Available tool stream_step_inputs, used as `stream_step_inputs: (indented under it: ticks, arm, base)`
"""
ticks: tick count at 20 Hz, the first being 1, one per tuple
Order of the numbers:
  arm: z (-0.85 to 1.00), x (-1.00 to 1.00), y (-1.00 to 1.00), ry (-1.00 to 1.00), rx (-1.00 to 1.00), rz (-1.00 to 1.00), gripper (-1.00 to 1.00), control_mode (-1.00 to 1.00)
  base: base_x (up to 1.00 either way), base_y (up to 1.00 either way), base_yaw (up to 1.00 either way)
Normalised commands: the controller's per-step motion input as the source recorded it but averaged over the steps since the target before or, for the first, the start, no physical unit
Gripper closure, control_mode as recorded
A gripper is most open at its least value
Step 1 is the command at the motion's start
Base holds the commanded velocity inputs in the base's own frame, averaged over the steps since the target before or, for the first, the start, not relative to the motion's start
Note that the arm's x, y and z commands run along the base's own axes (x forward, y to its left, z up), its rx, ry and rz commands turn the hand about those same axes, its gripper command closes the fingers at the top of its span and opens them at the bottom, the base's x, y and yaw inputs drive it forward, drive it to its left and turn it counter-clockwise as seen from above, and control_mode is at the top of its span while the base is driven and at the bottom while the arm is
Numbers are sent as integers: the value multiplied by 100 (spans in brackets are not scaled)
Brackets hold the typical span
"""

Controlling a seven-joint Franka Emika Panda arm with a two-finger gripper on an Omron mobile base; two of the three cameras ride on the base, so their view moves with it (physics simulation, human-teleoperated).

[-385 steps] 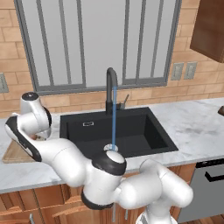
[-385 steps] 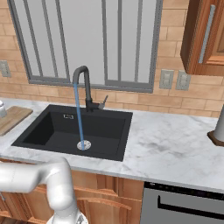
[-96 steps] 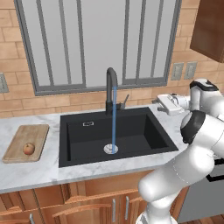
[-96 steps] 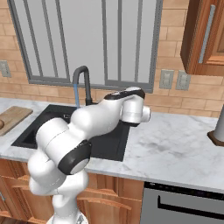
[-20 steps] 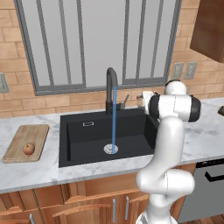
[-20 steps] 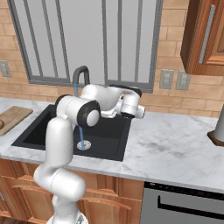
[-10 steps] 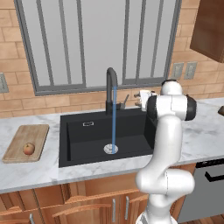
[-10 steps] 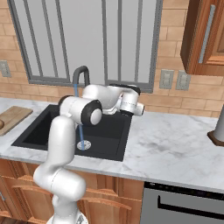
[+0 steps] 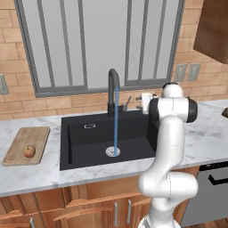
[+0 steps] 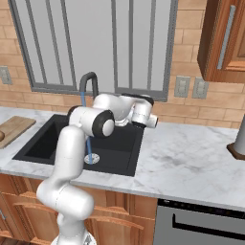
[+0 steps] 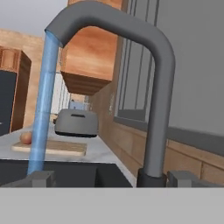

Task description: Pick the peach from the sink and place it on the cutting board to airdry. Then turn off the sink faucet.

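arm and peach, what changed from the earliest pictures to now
The arm swung from the board at the left over to the right of the sink faucet, its pincer now near the side lever. The peach now lies on the cutting board. Water runs into the sink as before.

Sink faucet (image 11: 158,100) runs blue water; peach (image 11: 26,138) (small) on cutting board (image 11: 57,148).

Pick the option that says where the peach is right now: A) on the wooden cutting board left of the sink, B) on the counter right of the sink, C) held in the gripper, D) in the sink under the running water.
A: the peach rests on the cutting board, left of the sink.
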Motion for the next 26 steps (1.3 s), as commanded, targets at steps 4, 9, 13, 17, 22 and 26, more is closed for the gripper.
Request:
stream_step_inputs:
  ticks: [4, 9, 13, 17, 22, 26]
  arm:
    - [-12, 15, 0, 0, 0, -3, -100, -100]
    - [-2, 23, 0, 0, 0, -3, -100, -100]
    - [-8, 20, 0, 2, 0, -3, -100, -100]
    - [-14, 19, 0, 4, 0, -3, -100, -100]
    - [-14, 19, 0, 4, 0, -2, -100, -100]
    - [-5, 21, 0, 3, 0, -1, -100, -100]
  base:
    - [0, 0, 0]
    - [0, 0, 0]
    - [0, 0, 0]
    - [0, 0, 0]
    - [0, 0, 0]
    - [0, 0, 0]
